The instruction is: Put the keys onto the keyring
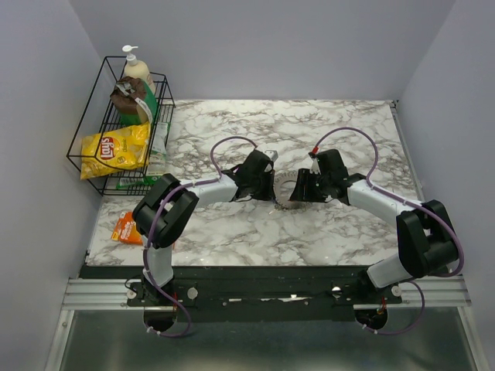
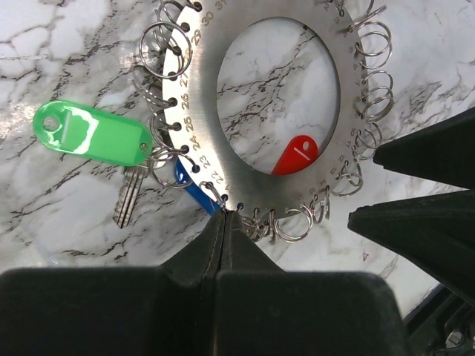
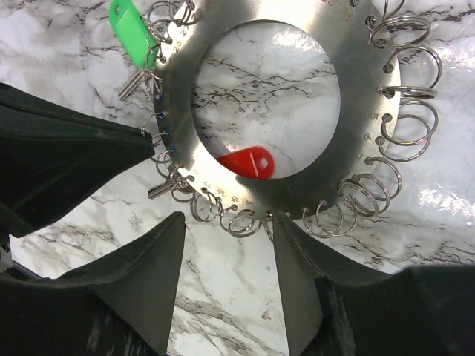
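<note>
The keyring point(image 1: 288, 193) is a flat silvery disc with a big round hole, numbered holes along its rim point(image 2: 194, 111) and several small wire rings hanging from them point(image 3: 364, 96). A green-tagged key point(image 2: 93, 136) with a silver blade point(image 2: 130, 194) and a blue-tagged key point(image 2: 191, 189) hang at its edge. A red tag point(image 2: 295, 156) shows through the hole point(image 3: 246, 162). My left gripper point(image 2: 225, 219) is shut, its tips against the rim beside the blue tag. My right gripper point(image 3: 227, 222) stands open at the opposite rim, its right finger point(image 3: 286, 237) touching the rim.
A black wire basket point(image 1: 91, 147) at the back left holds a yellow chips bag point(image 1: 116, 149) and a pump bottle point(image 1: 138, 73). An orange packet point(image 1: 126, 229) lies at the table's left edge. Walls close in on the table on three sides.
</note>
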Available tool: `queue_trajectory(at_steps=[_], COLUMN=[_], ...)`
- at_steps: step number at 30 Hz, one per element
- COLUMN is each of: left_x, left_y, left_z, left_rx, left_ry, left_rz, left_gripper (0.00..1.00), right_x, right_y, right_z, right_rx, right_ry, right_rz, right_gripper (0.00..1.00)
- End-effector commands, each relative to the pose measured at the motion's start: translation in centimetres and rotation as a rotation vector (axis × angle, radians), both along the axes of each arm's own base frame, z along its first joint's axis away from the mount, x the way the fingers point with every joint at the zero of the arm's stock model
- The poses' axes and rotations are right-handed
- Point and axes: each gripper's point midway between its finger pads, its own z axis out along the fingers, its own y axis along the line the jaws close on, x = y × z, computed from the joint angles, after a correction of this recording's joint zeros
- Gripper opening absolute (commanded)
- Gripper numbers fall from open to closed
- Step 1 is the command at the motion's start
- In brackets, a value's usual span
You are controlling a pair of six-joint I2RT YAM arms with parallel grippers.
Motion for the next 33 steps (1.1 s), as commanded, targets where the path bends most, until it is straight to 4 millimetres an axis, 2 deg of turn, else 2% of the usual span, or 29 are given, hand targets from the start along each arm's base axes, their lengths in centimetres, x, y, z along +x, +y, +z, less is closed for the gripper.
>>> queue_trajectory(at_steps=[1, 6, 16, 19, 20, 21, 28, 33], left_x=[1.1, 0.4, -1.6, -2.1, -2.2, -2.3, -2.4, -2.0], left_y=[1.1, 2.2, 4.8, 5.4, 5.5, 5.6, 5.9, 5.5], left_z=[1.1, 1.6, 0.8, 1.0, 1.1, 1.3, 2.1, 2.3], left_rx=[0.053, 0.094, 0.174, 0.176, 0.177, 0.180, 0.170, 0.078], left_ry=[-0.073, -0.091, -0.071, -0.068, -0.066, -0.066, -0.055, -0.025], left_rz=[0.005, -0.029, -0.043, -0.031, -0.026, -0.023, 0.008, 0.022], left_gripper=[0.00, 0.00, 0.01, 0.29, 0.48, 0.53, 0.54, 0.51], right_x=[-0.4, -0.5, -0.5, -0.5, -0.5, -0.4, -0.4, -0.4], right_y=[0.0, 0.1, 0.3, 0.4, 0.4, 0.4, 0.5, 0.6], right_z=[0.1, 0.3, 0.5, 0.6, 0.7, 0.8, 0.7, 0.7], right_rx=[-0.004, 0.003, 0.010, 0.015, 0.016, 0.016, 0.019, 0.021], right_ry=[-0.001, -0.005, -0.006, -0.009, -0.011, -0.014, -0.010, -0.008], right_rz=[0.022, 0.026, 0.035, 0.038, 0.038, 0.039, 0.044, 0.045], right_gripper=[0.59, 0.59, 0.59, 0.59, 0.59, 0.59, 0.59, 0.59])
